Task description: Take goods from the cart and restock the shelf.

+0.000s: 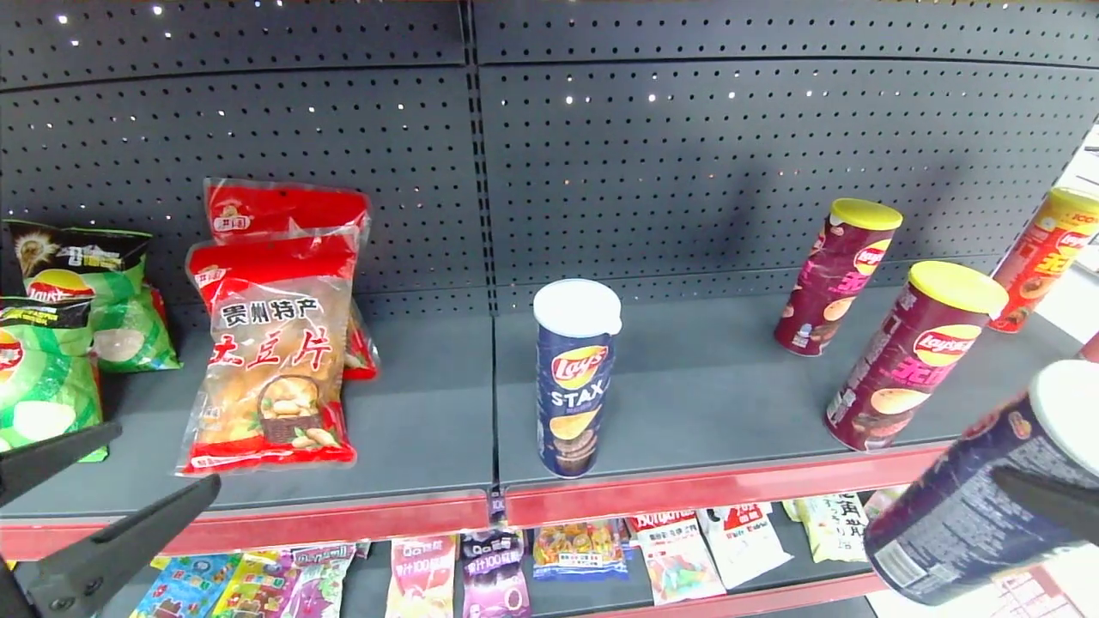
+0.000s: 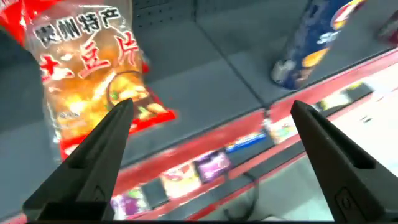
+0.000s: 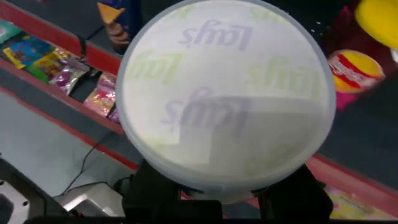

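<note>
1. Dark grey pegboard backs a grey shelf [image 1: 412,429] with a red front lip. Beneath it, a lower shelf [image 1: 798,549] carries a row of small colourful packets [image 1: 567,549].
2. Your left fingers [image 2: 93,162] are spread wide with nothing between them, and they hang just in front of the red lip.
3. Just beyond those left fingers, a red snack bag [image 1: 270,369] stands leaning back on the shelf. A second red bag [image 1: 283,210] is tucked close behind it.
4. To the outer side of your left fingers, 2 green chip bags [image 1: 51,378] sit one behind the other at the end of the shelf.
5. Your right fingers [image 1: 1052,502] are pinching a dark blue can [image 1: 962,506] around its body. The can is tilted, and its white lid [image 3: 224,93] faces up towards the wrist camera.
6. That held can is off the shelf, out in front of the red lip.
7. Between your 2 sets of fingers, an upright blue can [image 1: 573,378] with a white lid stands on the shelf near its front edge, well apart from both.
8. Just past your right fingers, a maroon can [image 1: 914,356] with a yellow lid stands on its base close to the held can.
9. Farther in from your right fingers, a second maroon can [image 1: 837,275] stands near the pegboard, apart from the first.
10. Beyond your right fingers, at the end of the shelf, stands an orange-red can [image 1: 1043,257] with a yellow lid.
</note>
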### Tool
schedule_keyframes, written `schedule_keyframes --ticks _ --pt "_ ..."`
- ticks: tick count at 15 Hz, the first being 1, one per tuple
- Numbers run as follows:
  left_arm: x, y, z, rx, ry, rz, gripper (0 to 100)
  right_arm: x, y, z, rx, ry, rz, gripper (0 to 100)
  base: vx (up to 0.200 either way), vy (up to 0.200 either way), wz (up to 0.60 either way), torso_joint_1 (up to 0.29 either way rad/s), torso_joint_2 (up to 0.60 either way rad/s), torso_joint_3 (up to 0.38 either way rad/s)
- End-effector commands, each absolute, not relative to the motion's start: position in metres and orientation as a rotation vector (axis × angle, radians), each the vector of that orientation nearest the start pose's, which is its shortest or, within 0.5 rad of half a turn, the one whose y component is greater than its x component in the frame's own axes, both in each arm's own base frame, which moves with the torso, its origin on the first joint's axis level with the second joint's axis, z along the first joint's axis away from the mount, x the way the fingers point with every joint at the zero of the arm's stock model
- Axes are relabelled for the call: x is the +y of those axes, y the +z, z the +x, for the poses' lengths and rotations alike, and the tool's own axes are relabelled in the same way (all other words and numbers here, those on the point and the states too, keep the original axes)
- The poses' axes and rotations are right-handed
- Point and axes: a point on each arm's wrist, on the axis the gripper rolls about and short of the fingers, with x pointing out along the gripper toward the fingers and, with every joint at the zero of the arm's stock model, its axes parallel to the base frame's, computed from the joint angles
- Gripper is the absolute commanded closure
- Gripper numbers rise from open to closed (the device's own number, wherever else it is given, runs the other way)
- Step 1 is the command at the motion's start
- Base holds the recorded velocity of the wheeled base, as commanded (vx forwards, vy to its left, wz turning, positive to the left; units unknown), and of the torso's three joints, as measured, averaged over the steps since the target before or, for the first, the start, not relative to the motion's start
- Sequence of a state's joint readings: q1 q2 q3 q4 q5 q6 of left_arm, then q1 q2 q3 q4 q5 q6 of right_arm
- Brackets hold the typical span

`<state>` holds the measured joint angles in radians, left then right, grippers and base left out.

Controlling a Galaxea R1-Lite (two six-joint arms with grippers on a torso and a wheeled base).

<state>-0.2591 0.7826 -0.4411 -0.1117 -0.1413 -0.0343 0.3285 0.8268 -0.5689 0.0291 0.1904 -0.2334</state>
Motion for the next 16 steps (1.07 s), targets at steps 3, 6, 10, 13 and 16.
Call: schedule_keyframes --ticks 3,6,10,13,16 --pt "-0.009 0.176 0.024 0.185 -0.363 0.003 0 0.070 0.241 0.157 0.297 0.673 -0.207 100 0.000 0.000 0.00 0.000 0.00 0.000" --pt "-0.003 0.170 0.017 0.225 -0.197 0.047 0 0.087 0.246 0.198 0.276 0.686 -0.194 100 0.000 0.000 0.00 0.000 0.00 0.000" --pt "0.001 0.163 0.010 0.203 -0.099 0.025 0 0.104 0.247 0.241 0.264 0.699 -0.194 100 0.000 0.000 0.00 0.000 0.00 0.000" --pt "0.003 0.149 0.002 0.188 -0.089 0.012 0 0.114 0.246 0.262 0.261 0.726 -0.192 100 0.000 0.000 0.00 0.000 0.00 0.000" --pt "0.008 0.125 -0.016 0.204 -0.065 0.021 0 0.129 0.243 0.300 0.242 0.729 -0.191 100 0.000 0.000 0.00 0.000 0.00 0.000"
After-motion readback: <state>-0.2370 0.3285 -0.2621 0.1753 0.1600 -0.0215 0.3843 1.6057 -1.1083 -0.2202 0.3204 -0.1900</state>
